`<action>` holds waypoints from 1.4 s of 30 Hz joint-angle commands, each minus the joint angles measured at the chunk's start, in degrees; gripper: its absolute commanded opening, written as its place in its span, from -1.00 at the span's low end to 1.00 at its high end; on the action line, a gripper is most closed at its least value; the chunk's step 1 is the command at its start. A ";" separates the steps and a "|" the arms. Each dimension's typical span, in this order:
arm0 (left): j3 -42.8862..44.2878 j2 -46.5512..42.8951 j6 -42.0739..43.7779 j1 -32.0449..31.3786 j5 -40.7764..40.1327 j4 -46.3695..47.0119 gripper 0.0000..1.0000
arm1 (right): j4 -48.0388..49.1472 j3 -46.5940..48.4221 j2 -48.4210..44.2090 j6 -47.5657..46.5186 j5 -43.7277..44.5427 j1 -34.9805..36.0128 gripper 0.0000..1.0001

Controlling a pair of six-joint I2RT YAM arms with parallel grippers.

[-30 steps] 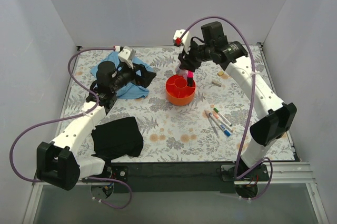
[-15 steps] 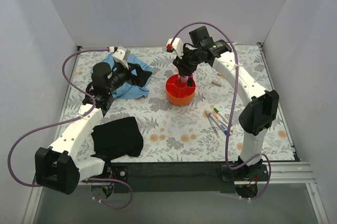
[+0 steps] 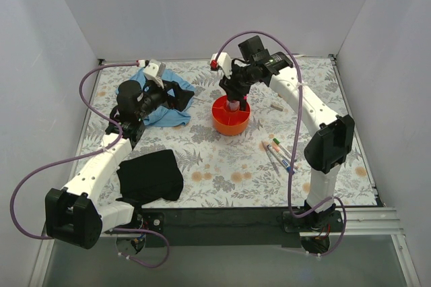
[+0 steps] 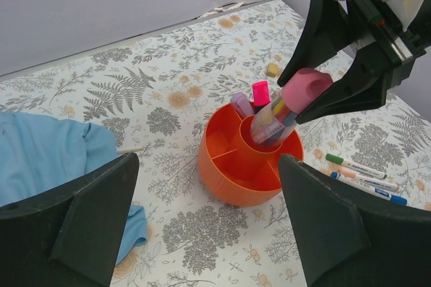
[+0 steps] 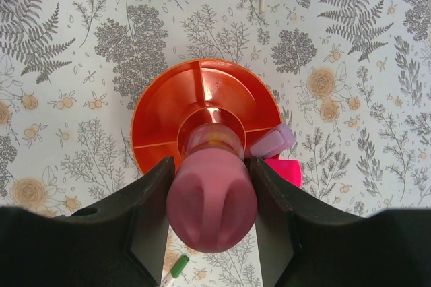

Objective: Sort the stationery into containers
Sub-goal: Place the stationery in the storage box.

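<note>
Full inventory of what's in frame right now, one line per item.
bowl: 1, orange, table centre
bottle: 1, pink, tilted into bowl's centre well
highlighter: 1, pink, in a bowl compartment
stick: 1, lilac, beside highlighter
markers: at least 3, white, green/red/blue caps, right of bowl
blue cloth: 1, far left
black cloth: 1, near left
table: 1, floral
left pincer: open, above blue cloth
right pincer: shut on bottle

Right claw dropped over orange bowl. Small pink bottle now tilted, lower end in centre well. Left arm shifted slightly toward 9 o'clock.
</note>
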 commanded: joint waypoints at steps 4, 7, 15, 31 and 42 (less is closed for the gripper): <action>-0.11 -0.34 0.18 0.78 0.11 0.45 0.70 | 0.02 2.73 2.85 0.71 0.61 0.64 -0.54; 0.07 -0.16 0.27 0.87 0.11 0.10 0.70 | 0.11 4.14 4.08 1.33 1.84 0.73 0.17; 1.12 1.07 0.36 1.14 0.46 0.10 0.70 | 2.92 9.23 1.19 5.63 -1.41 -3.12 0.43; 4.99 4.05 3.96 3.77 -0.94 -5.88 0.71 | -6.74 1.24 11.62 -9.91 -0.89 -25.11 0.35; 6.04 7.66 3.87 3.95 -0.24 -5.71 0.71 | -7.45 4.49 18.05 -17.47 2.54 -25.72 0.24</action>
